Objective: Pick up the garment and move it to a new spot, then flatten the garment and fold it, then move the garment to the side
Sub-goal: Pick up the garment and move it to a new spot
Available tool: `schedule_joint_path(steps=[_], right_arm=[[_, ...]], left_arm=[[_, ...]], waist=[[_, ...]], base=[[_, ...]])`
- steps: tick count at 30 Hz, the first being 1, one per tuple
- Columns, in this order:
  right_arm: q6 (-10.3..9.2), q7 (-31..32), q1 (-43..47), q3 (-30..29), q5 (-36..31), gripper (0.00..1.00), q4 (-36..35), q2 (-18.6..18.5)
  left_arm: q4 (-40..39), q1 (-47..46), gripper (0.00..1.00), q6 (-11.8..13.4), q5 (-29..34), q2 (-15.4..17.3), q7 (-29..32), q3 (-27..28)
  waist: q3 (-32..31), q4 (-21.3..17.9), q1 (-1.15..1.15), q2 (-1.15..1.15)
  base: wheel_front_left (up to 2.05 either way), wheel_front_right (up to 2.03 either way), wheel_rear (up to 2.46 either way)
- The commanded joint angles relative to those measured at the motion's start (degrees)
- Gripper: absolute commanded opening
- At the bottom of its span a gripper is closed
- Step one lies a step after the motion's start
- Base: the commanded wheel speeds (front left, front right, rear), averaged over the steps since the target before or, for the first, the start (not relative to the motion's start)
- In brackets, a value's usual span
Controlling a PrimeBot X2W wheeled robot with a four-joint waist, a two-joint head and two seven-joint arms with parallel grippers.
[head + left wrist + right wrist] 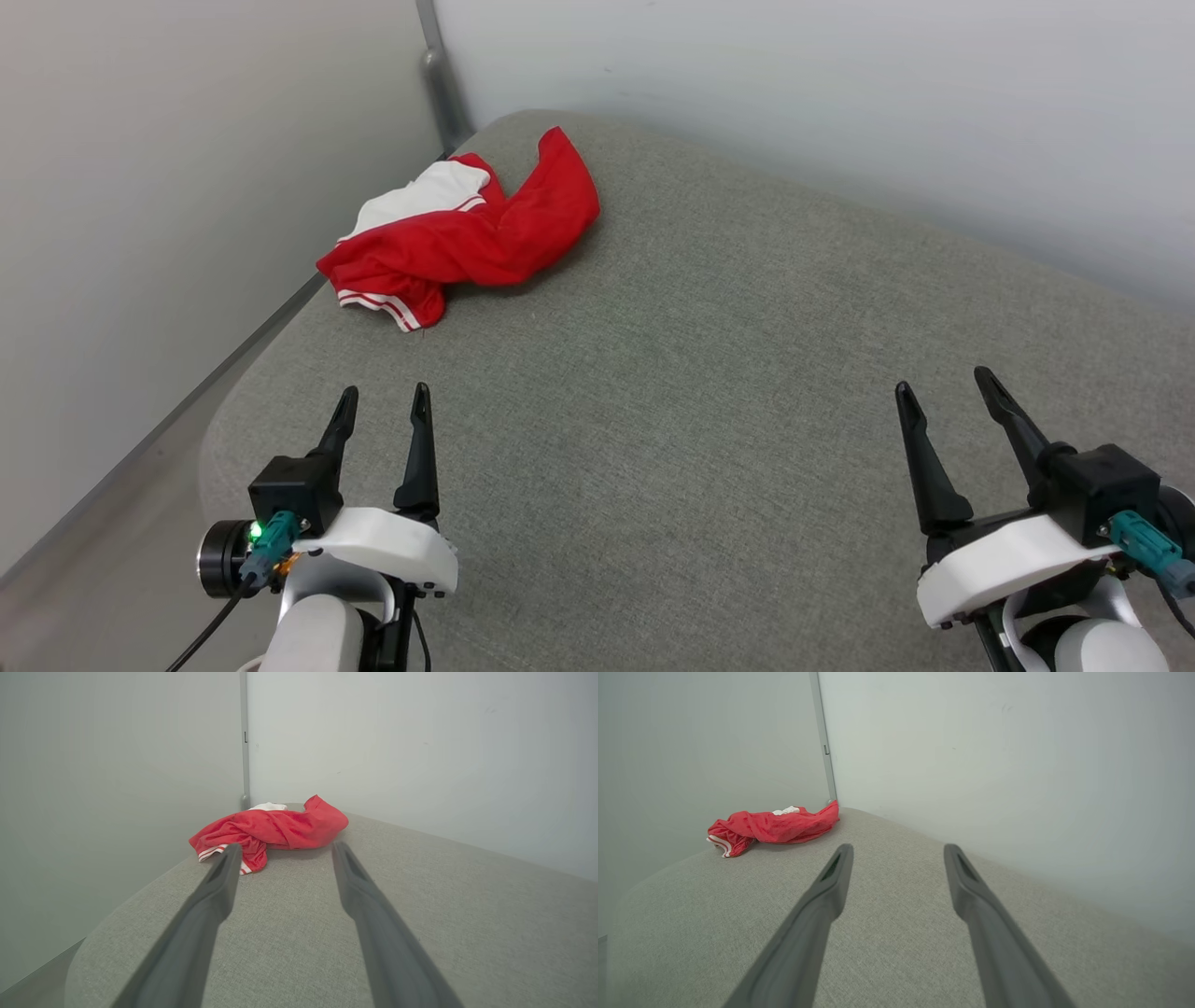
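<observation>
- Reaching for the garment [467, 238] is the step in hand: it lies crumpled at the far left corner of the grey cushion [700, 420], near the metal post [439, 75] behind it, with nothing holding it.
- The left gripper [386, 392] hovers over the near left of the cushion, fingers spread wide and empty. It points almost straight at the heap and is the nearer one, so it looks the natural one to lead.
- The right gripper [941, 381] is likewise spread and empty, well apart from the garment over the near right side.
- Aim for a raised fold of the red body rather than the striped trim [378, 306] at the near edge, which lies thin and flat.
- Straddle that ridge with the fingers, press lightly into the soft cushion, then close, so that cloth and not upholstery is pinched.
- Mind the left side: the heap sits beside the cushion's rim and the wall [140, 187], so a sideways nudge could push it off.
- Lift until the hanging cloth clears, then carry it toward the open middle, where there is room to flatten it.
</observation>
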Motion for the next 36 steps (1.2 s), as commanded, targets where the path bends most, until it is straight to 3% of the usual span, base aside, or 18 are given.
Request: schedule_joint_path(steps=[1,12,16,21,28,34,36], right_arm=[[-0.02,0.1,-0.7,0.1,0.0,1.0,-0.4,-0.4],[-0.02,2.3,-2.2,-0.1,-0.4,1.0,-3.8,-1.9],[-0.02,3.7,-3.6,0.2,-0.7,1.0,-5.8,-2.9],[-0.02,5.3,-6.7,1.1,-0.8,1.0,-8.5,-4.3],[-0.02,5.5,-10.9,0.6,-0.5,1.0,-10.6,-5.6],[-0.02,3.9,-13.3,0.4,-0.6,1.0,-10.1,-4.7],[-0.02,3.3,-13.8,0.2,-0.6,1.0,-9.7,-4.4]], left_arm=[[-0.3,-0.1,1.0,0.1,0.4,-0.1,-0.1,0.0],[-0.8,-6.3,1.0,0.4,0.1,-0.1,-0.1,1.1],[0.1,-13.3,1.0,0.1,0.8,0.7,-0.1,2.0],[4.3,-26.5,1.0,-0.2,0.7,4.5,1.2,4.1],[11.4,-43.6,1.0,-1.5,0.1,13.7,14.3,6.1],[21.5,-49.2,1.0,-3.9,-2.6,21.9,30.7,7.1],[24.6,-49.8,1.0,-4.4,-4.2,23.3,35.3,7.3]], waist=[[0.3,0.2,0.0,0.0],[3.8,-1.2,0.0,0.0],[7.4,-3.5,0.0,0.0],[13.4,-7.6,0.0,0.0],[22.5,-13.8,0.0,0.0],[27.6,-18.8,0.0,0.0],[28.8,-19.9,0.0,0.0]], base=[[0.0,0.0,0.0],[0.0,0.0,0.0],[0.0,0.0,0.0],[0.0,0.0,0.0],[0.0,0.0,0.0],[0.0,0.0,0.0],[0.0,0.0,0.0]])
